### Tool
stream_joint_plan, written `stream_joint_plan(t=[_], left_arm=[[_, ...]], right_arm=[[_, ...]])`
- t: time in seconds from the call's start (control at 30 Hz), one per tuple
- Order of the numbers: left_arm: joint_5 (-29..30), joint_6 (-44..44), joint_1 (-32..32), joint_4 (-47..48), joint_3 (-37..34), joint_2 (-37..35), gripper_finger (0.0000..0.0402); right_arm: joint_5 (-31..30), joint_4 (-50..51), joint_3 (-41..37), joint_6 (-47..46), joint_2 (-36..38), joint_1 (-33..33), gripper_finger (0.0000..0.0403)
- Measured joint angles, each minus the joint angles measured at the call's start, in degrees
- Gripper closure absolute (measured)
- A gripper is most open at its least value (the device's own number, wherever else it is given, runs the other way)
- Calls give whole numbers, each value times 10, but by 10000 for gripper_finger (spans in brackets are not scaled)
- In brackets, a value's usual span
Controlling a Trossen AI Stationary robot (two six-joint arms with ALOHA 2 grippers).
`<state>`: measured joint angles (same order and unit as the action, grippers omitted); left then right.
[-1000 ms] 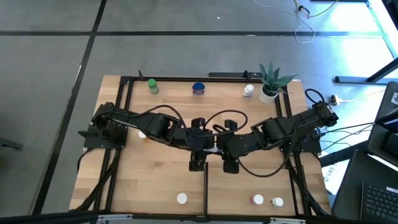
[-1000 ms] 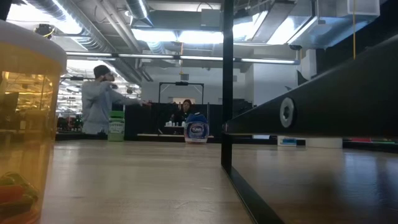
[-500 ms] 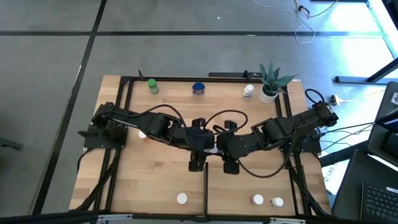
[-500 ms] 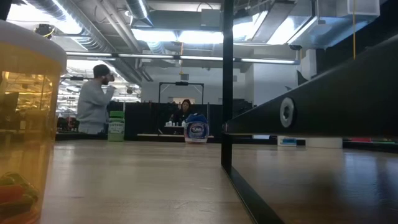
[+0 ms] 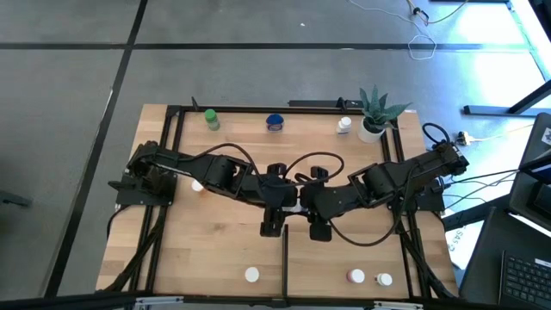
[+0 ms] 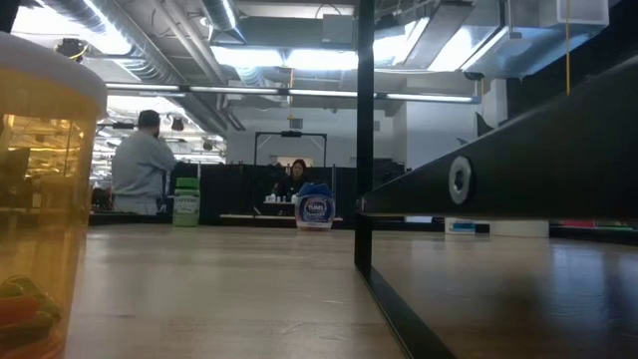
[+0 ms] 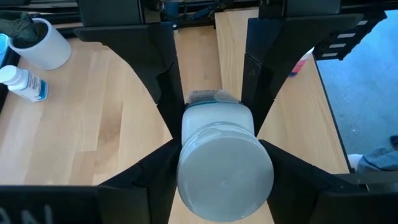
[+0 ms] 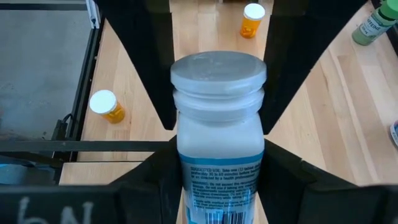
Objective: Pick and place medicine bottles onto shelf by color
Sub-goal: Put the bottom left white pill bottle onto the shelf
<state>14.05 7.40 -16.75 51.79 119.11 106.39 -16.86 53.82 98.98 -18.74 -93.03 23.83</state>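
Both grippers hang side by side over the middle of the shelf point(image 5: 215, 250), both shut on the same bottle. My left gripper point(image 5: 274, 226) point(image 7: 212, 74) has a white bottle point(image 7: 221, 155) with a white cap. My right gripper point(image 5: 320, 228) point(image 8: 217, 37) has the same white labelled bottle point(image 8: 217, 143). Green point(image 5: 211, 119), blue point(image 5: 275, 122) and white point(image 5: 344, 126) bottles stand upright along the far edge. Three bottles point(image 5: 251, 275) point(image 5: 355, 276) point(image 5: 384, 279) stand near the front edge. An orange bottle point(image 5: 197, 185) lies under the left arm. My left gripper pinches the white bottle's body point(image 7: 186, 124) between its two fingers. The bottle lies along the fingers, its cap point(image 7: 225, 177) toward the wrist. The fingers slant down toward the right gripper, and the bottle is lifted clear of the wood. My right gripper pinches the same bottle's body point(image 8: 186, 149) just below the cap, between its two fingers. The bottle lies along the fingers, its cap point(image 8: 217, 68) toward the fingertips. The fingers slant down toward the left gripper, and the bottle is clear of the table.
A potted plant point(image 5: 374, 112) stands at the far right corner. A thin black divider bar point(image 5: 285, 267) runs from below the grippers to the near edge, and black frame rails point(image 5: 164, 172) edge the wood. An orange bottle point(image 6: 40, 199) stands close to the low camera.
Both arms have kept still with the bottle they share. A person far behind the table has turned away.
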Motion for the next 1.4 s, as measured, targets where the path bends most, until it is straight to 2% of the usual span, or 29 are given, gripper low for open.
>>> stream_joint_plan(t=[1.07, 1.4], left_arm=[[6, -5, 3, -17, 0, -5, 204], [39, -8, 2, -14, 0, -29, 204]], right_arm=[[-2, 9, 0, -3, 0, 0, 236], [-20, 11, 0, -2, 21, 0, 236]])
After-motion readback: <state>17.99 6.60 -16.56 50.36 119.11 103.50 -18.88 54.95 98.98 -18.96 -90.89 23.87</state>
